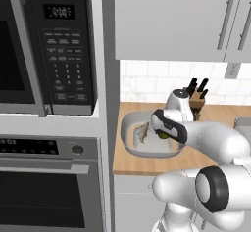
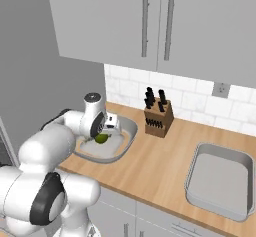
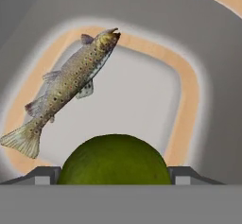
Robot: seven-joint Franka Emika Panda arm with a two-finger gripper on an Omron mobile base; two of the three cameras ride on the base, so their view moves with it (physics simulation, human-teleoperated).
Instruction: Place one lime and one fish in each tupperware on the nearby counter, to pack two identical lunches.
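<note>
The tupperware (image 1: pixel 128 128) under the gripper (image 3: pixel 113 176) is a wide, shallow light-grey tub with rounded corners and a thick smooth rim. It sits on the counter (image 2: pixel 160 166), a light tan wooden worktop with a matte grain, backed by white tile. In the hand view, going left to right, the fish (image 3: pixel 66 88) lies left of the fingers and beyond them: slender, grey-brown, dark-speckled, with a pale fanned tail nearest the left finger and its head angled away toward the tub's far wall. It rests on the tub's flat floor, apart from the lime. The lime (image 3: pixel 113 159) is a round, dull yellow-green ball with a faintly pebbled skin, sitting squarely between the two dark fingertips (image 3: pixel 42 176). The fingers stand wide apart, one at each side of the lime, at or very near its skin; whether they press it I cannot tell. In the right base view the lime (image 2: pixel 101 138) hangs just above the tub floor below the hand. Further right stand a wooden knife block (image 2: pixel 158 116) and a second grey tub (image 2: pixel 220 181).
</note>
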